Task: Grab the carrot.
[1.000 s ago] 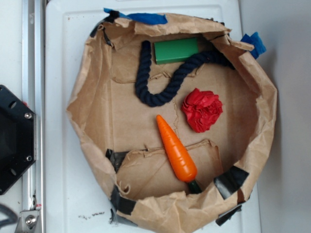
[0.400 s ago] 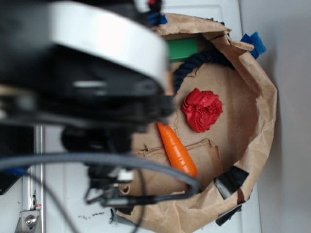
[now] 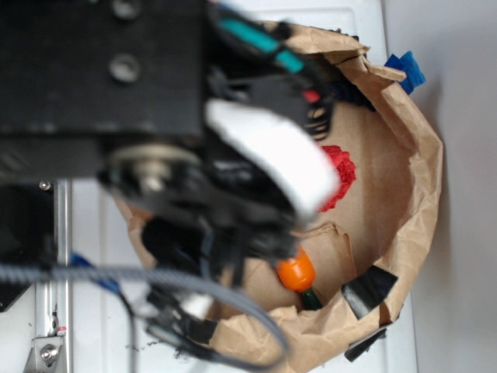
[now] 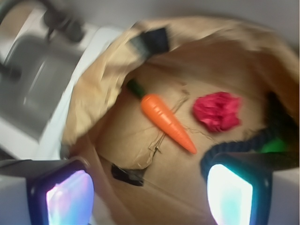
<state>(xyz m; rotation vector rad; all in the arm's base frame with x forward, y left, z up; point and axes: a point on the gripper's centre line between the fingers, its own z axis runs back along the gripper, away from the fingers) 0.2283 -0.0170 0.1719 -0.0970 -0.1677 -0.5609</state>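
Approach step. Carrot (image 4: 166, 119) lies flat in paper bag (image 4: 225, 51), beside red ball (image 4: 218, 111). Pincer (image 4: 149, 187) spread wide, empty, above it. Next: descend, align with carrot's middle, close.

The arm (image 3: 178, 132) (blurred) hides most of the carrot (image 3: 296, 273).

The carrot (image 4: 166, 119) lies flat on the brown paper floor of the bag (image 4: 234, 51), untouched: 1 glossy orange cone, dark green stem toward the rim, pointed tip aimed inward.
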